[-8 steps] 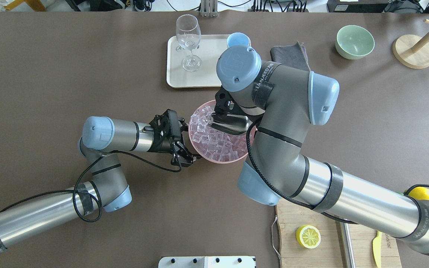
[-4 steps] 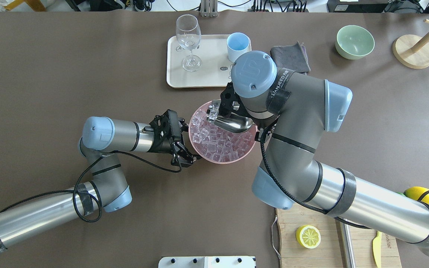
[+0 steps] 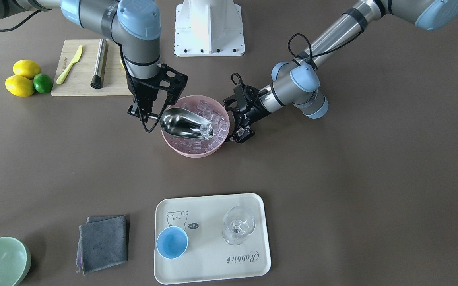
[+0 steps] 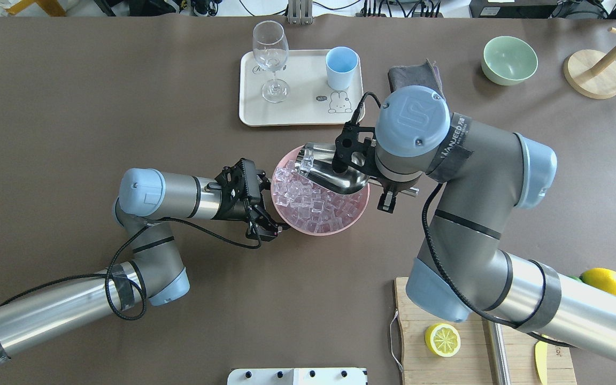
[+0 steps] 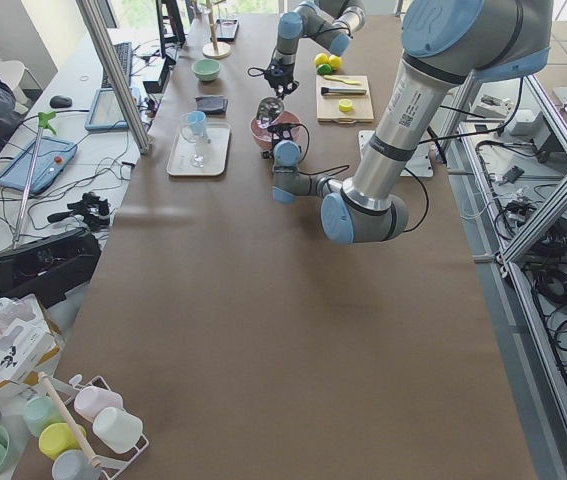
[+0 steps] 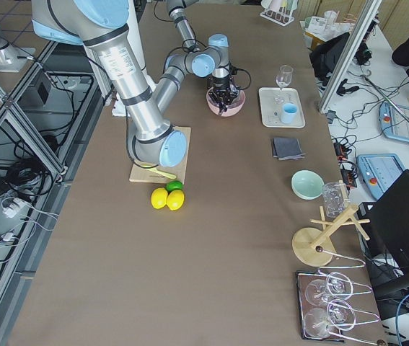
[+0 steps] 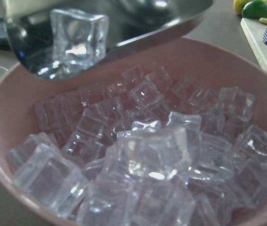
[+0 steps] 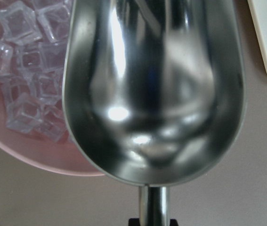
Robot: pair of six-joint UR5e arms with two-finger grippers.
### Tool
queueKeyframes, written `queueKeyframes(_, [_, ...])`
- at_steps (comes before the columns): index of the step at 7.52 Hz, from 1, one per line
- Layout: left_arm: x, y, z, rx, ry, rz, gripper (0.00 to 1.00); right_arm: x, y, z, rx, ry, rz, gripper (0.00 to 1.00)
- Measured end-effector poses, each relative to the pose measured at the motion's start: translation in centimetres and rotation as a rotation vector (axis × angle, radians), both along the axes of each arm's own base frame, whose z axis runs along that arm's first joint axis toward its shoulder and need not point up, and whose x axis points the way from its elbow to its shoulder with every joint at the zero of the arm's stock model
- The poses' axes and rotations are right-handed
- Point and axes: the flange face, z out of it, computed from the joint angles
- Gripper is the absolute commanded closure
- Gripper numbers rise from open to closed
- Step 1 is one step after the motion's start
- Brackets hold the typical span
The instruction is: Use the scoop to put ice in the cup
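My right gripper (image 3: 146, 116) is shut on the short handle of the steel scoop (image 3: 185, 125), which hangs tilted over the pink bowl (image 4: 335, 229). One cube of ice (image 4: 308, 158) lies near the scoop's front lip, and it looks large in the left wrist view (image 7: 79, 37). The rest of the ice (image 4: 308, 206) fills the bowl. At the bowl's left rim my left gripper (image 4: 268, 206) is open, its fingers spread along the rim. The light-blue cup (image 4: 341, 67) stands on the cream tray (image 4: 302, 107) beyond the bowl.
A stemmed glass (image 4: 271, 59) shares the tray. A grey cloth (image 4: 417, 75) and a green bowl (image 4: 508, 59) lie to the right of the tray. A cutting board (image 3: 82, 75) with a steel cylinder and a knife, plus lemons (image 3: 22, 77), is near the robot's right.
My right gripper has turned a little but hardly moved, keeping the scoop over the ice with one cube in it. The left arm has not moved.
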Motion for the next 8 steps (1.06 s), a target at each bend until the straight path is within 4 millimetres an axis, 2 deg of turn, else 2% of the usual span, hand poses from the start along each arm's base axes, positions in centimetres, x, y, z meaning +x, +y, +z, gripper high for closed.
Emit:
queueKeyframes(3, [0.2, 0.2, 0.0, 0.004, -0.001, 0.003, 0.02, 5.2, 3.6, -0.7, 0.047, -0.133, -0.002, 1.00])
queueKeyframes(4, [0.2, 0.2, 0.0, 0.005, -0.001, 0.004, 0.02, 5.9, 4.0, -0.8, 0.021, -0.170, 0.039, 1.00])
queueKeyframes(6, [0.2, 0.3, 0.0, 0.005, -0.001, 0.005, 0.02, 7.2, 3.3, -0.9, -0.064, -0.229, 0.152, 1.00])
queueKeyframes(8, [0.2, 0.3, 0.1, 0.005, -0.002, 0.005, 0.02, 8.2, 2.5, -1.7, -0.073, -0.302, 0.194, 1.00])
